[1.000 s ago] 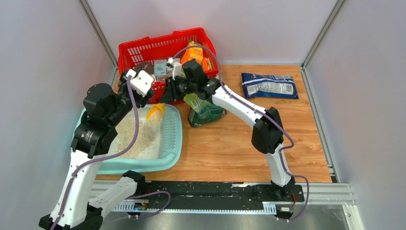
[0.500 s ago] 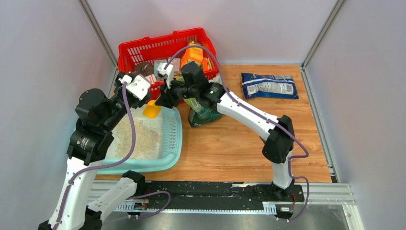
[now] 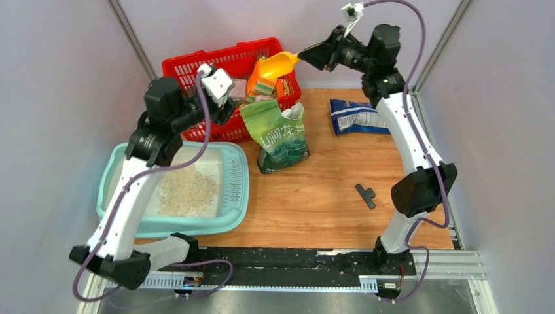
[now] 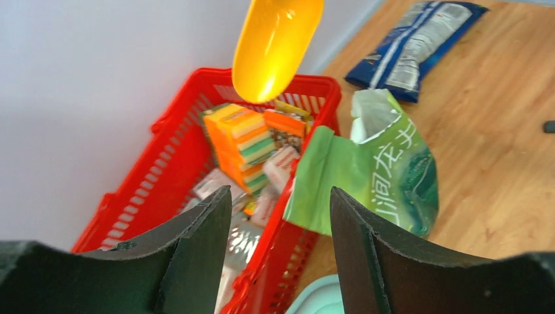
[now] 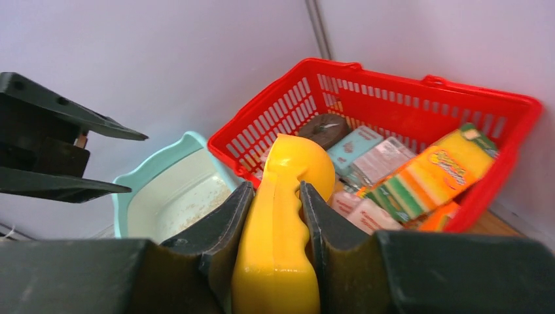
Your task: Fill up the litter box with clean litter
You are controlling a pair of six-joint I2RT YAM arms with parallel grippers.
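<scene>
The right hand (image 5: 275, 191) clenches a yellow plastic scoop (image 3: 278, 64) above the red mesh basket (image 3: 196, 67), seemingly empty, likely ready to dip into the green printed bag (image 3: 281, 134). The left hand (image 4: 280, 193) hangs released near it. Pale beige litter (image 3: 186, 190) sits heaped in the teal plastic litter box (image 3: 241, 190).

litter box (image 3: 241, 186) open above (left arm (image 3: 131, 190) crossing its left side), green bag (image 3: 278, 134) beside, red basket (image 3: 186, 69) behind

Glossy yellow plastic scoop (image 4: 278, 46), red plastic mesh basket (image 5: 419, 104), smooth teal plastic litter box (image 3: 196, 227), wood-grain tabletop (image 3: 327, 190).
</scene>
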